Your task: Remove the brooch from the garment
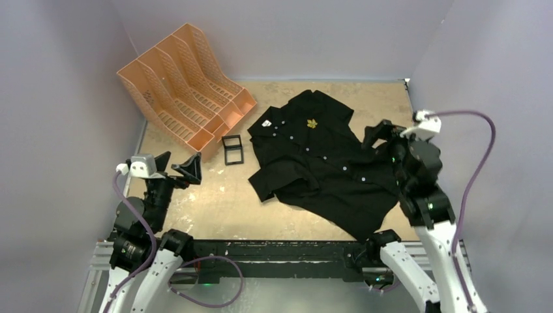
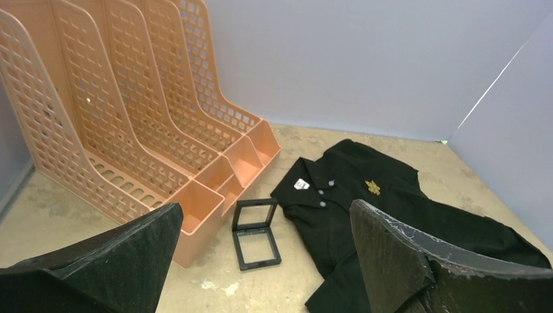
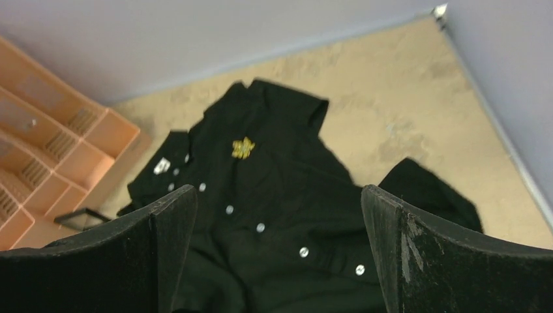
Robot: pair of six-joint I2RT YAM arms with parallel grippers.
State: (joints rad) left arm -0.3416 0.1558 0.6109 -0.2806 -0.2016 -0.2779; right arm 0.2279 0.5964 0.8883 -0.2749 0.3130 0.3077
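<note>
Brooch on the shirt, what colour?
The brooch is gold-yellow on the black shirt; clearest in the right wrist view.

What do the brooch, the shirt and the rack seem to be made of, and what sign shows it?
Shirt: black fabric, matte; it lies in soft folds. Brooch: probably metal, gold-yellow, bright against the shirt. Rack: likely moulded plastic, peach, smooth, with grid-pierced walls.
</note>
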